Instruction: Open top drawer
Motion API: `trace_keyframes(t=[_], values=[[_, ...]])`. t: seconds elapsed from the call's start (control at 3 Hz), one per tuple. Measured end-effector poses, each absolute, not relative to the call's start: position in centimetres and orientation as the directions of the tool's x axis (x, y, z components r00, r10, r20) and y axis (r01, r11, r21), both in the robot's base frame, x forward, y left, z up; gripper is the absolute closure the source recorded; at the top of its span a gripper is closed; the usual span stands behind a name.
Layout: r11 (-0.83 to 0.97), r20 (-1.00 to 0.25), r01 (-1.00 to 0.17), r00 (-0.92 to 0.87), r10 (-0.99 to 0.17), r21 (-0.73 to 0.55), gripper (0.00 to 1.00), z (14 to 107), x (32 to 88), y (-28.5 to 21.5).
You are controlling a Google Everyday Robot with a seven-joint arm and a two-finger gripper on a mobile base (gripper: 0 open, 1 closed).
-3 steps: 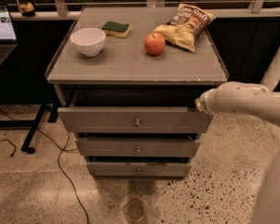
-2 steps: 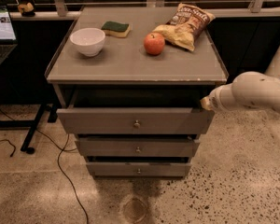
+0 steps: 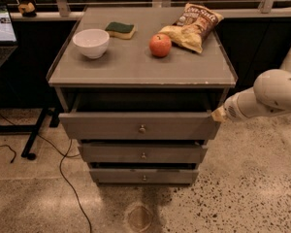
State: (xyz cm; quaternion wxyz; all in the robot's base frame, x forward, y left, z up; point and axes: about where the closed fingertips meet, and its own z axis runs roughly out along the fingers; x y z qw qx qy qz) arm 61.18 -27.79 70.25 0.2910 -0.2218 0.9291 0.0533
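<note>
The top drawer (image 3: 111,125) is the widest grey drawer of the cabinet, with a small round metal knob (image 3: 142,128) at its centre. It stands pulled out, with a dark gap behind its front panel. My gripper (image 3: 217,114) is at the end of the white arm, right beside the drawer's right end, at the front corner. Its fingers are in view at its tip.
Two narrower drawers (image 3: 143,154) sit below. On the cabinet top (image 3: 126,67) are a white bowl (image 3: 90,42), a green sponge (image 3: 120,29), an apple (image 3: 160,45) and a chip bag (image 3: 194,23). A laptop (image 3: 0,28) is at left, cables (image 3: 63,169) on the floor.
My arm has shifted a little to the right, still at the cabinet front. The top drawer stays pulled out as before.
</note>
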Motion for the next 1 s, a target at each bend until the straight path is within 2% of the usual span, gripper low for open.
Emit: trace_keyframes(t=[0.67, 1.0], values=[[0.895, -0.662, -0.440, -0.648, -0.376, -0.078, 1.00, 71.5, 66.7, -25.0], [0.895, -0.664, -0.439, -0.647, -0.376, -0.079, 1.00, 71.6, 66.7, -25.0]])
